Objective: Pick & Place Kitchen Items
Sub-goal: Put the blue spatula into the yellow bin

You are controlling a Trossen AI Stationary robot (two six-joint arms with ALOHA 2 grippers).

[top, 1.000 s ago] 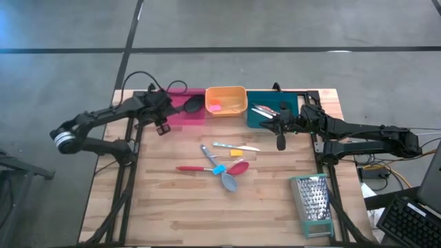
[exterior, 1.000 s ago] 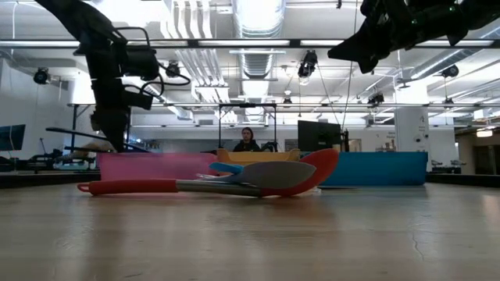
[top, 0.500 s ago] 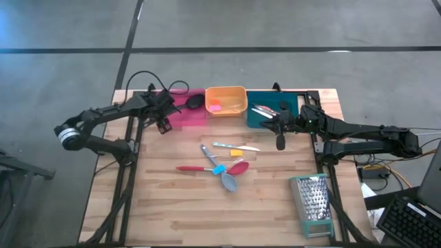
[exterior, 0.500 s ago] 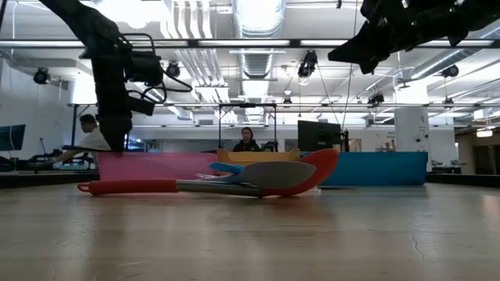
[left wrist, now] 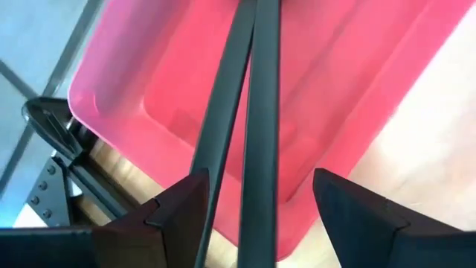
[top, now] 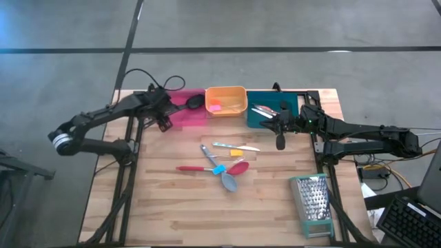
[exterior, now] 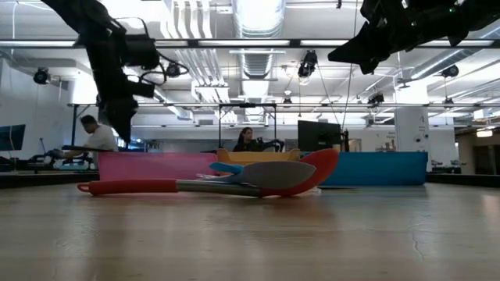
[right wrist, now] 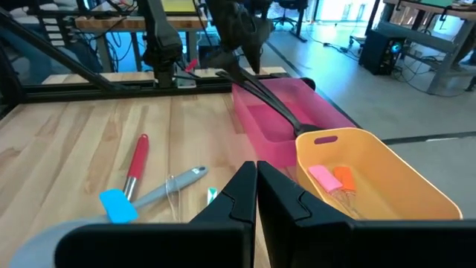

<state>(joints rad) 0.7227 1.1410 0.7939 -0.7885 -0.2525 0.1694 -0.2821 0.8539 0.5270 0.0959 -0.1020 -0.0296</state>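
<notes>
Two black long-handled spoons (top: 193, 102) lie in the pink bin (top: 185, 116). Their heads (right wrist: 310, 131) are down inside it, and their handles (left wrist: 251, 134) slant up over the bin's left end. My left gripper (top: 163, 121) hangs open above that end. Its fingers (left wrist: 178, 212) stand on either side of the handles without touching them. My right gripper (top: 280, 142) is shut on nothing and hovers in front of the teal bin (top: 269, 114). On the table's middle lie a red spatula (top: 193, 168), a blue piece (top: 219, 169), a grey spoon (top: 228, 181), a pink spoon (top: 238, 167), a knife and a small yellow piece.
The orange bin (top: 226, 100) between the pink and teal bins holds small pink and orange pieces (right wrist: 331, 179). A metal grater (top: 313, 203) lies at the table's near right. The teal bin holds silver utensils (top: 263, 110). People sit in the room beyond the table (exterior: 98, 140).
My left gripper has opened over the pink bin's left end and let go of the black spoon handles. It has risen a little. The spoon's head has settled slightly farther into the bin. My right gripper has kept still.
</notes>
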